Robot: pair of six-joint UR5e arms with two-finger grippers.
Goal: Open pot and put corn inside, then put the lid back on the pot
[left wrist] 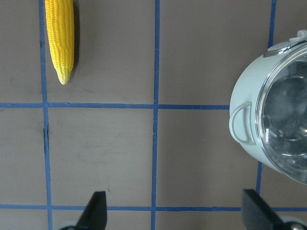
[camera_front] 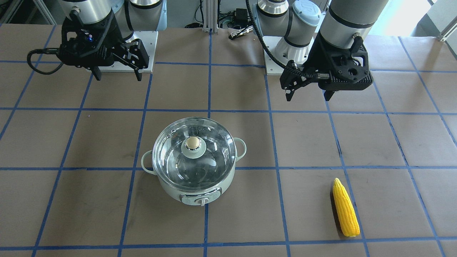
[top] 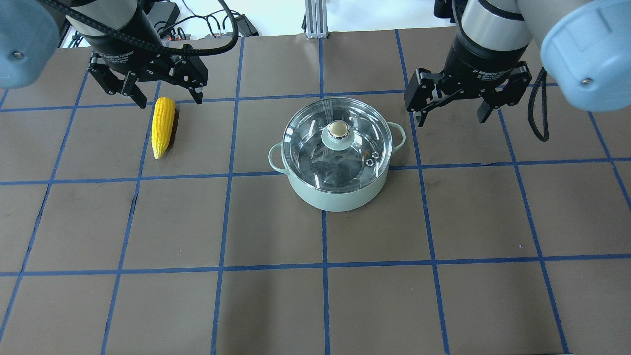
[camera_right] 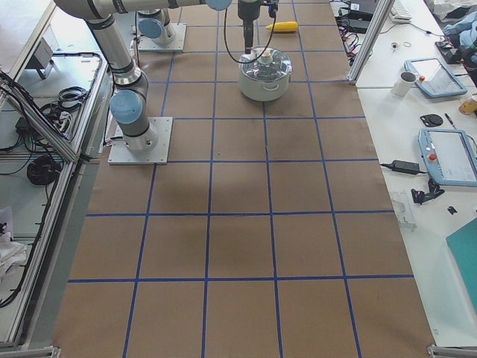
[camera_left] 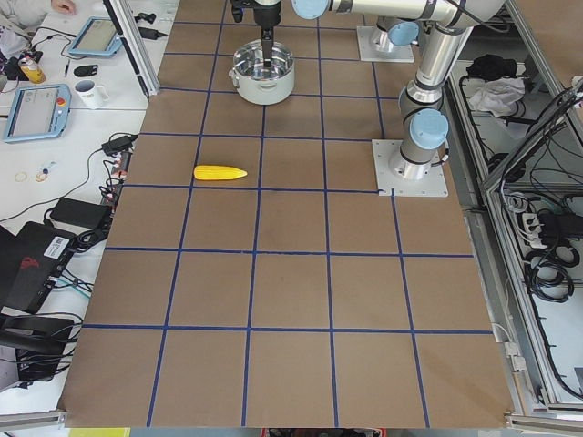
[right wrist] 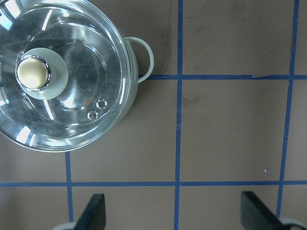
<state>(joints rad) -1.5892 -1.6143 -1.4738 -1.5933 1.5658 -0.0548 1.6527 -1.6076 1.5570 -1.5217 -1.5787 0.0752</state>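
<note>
The pale mint-green pot (camera_front: 194,187) stands mid-table with the clear glass lid (camera_front: 212,151) shut on it, its beige knob (camera_front: 193,142) on top. The yellow corn (camera_front: 345,208) lies on the table to the robot's left of the pot, also in the overhead view (top: 163,125) and left wrist view (left wrist: 59,38). My left gripper (top: 171,101) is open and empty, hovering over bare table nearer the robot than the corn. My right gripper (top: 451,120) is open and empty, hovering to the robot's right of the pot (top: 335,195). The right wrist view shows the lid (right wrist: 72,105) from above.
Brown paper with a blue tape grid covers the table (top: 325,296). The two arm bases (camera_front: 285,53) stand at the robot's edge. Tablets and cables lie on side benches (camera_right: 447,156) beyond the table's far edge.
</note>
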